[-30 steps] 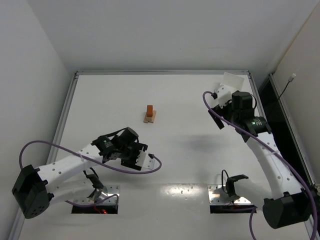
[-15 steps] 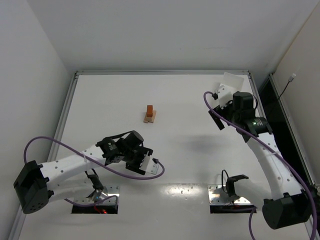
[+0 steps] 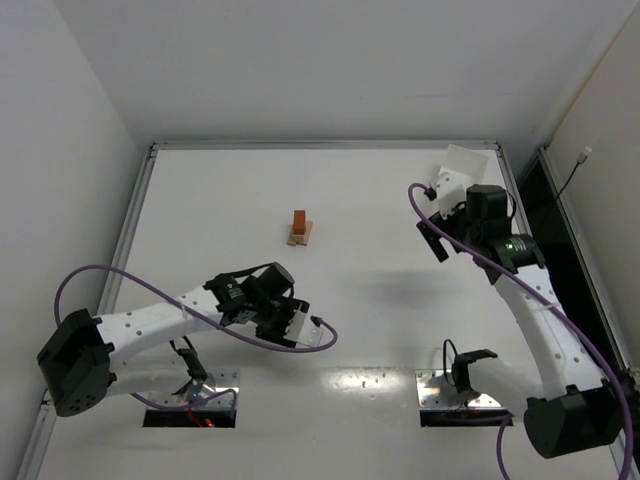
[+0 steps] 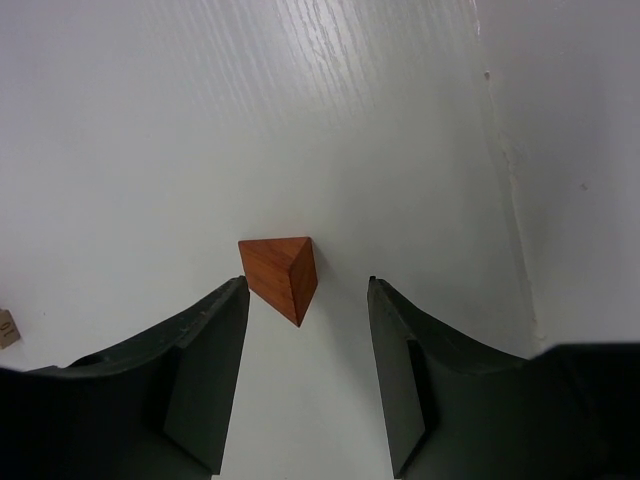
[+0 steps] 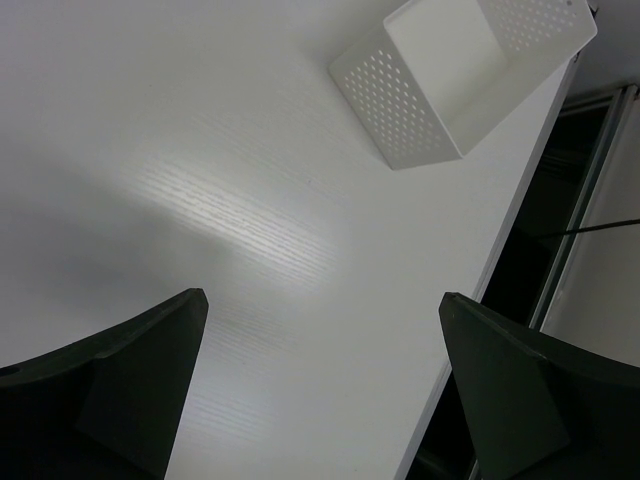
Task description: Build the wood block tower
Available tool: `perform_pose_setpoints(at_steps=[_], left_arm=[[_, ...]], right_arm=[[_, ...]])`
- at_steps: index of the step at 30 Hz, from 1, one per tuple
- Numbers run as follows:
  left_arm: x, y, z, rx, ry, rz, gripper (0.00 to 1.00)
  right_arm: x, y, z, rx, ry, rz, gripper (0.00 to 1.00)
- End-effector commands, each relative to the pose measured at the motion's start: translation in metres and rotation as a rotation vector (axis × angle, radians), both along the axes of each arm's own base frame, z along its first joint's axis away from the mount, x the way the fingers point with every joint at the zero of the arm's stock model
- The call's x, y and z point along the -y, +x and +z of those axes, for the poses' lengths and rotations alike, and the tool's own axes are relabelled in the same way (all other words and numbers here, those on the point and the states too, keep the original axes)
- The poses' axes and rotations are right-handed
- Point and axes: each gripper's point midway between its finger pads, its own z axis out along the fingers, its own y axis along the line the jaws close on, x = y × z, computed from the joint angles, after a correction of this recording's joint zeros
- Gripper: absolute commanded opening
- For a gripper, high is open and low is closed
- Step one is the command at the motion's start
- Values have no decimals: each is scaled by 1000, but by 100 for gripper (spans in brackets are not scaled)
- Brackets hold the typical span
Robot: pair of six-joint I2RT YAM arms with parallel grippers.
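Note:
The wood block tower [image 3: 299,229] stands mid-table: a pale tan base with a reddish-orange block upright on top. One loose reddish-brown wedge-shaped wood block [image 4: 280,277] lies on the table in the left wrist view, just ahead of my left gripper [image 4: 306,285], nearer the left finger. The jaws are open and touch nothing. In the top view my left gripper [image 3: 303,328] is low over the near middle of the table and hides that block. My right gripper [image 3: 431,230] is wide open and empty, above the table at the right [image 5: 322,295].
A white perforated box [image 5: 460,80] sits at the far right corner, also in the top view [image 3: 462,165]. The table's right edge and a dark gap [image 5: 560,260] run beside my right gripper. Two metal base plates [image 3: 455,390] sit at the near edge.
My left gripper has moved right and toward the near edge, away from the tower. The right arm has barely moved.

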Motion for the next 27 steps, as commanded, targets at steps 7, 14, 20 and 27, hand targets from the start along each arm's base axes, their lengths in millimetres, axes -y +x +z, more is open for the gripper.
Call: perform_pose_setpoints(at_steps=[7,14,20,27], left_arm=[[9,8,-5,9,-18,-4,46],[6,16,-9,12,-1,0,44],[-2,25,-17,4,26,20,42],[-6,36,-22,-6,31,31,40]], right_arm=[[-6,14,23,48,44,7,100],[-9,20,22,35,48,14,100],[-12,28,21,29,60,16,100],[-15,35,12,1,62,22,100]])
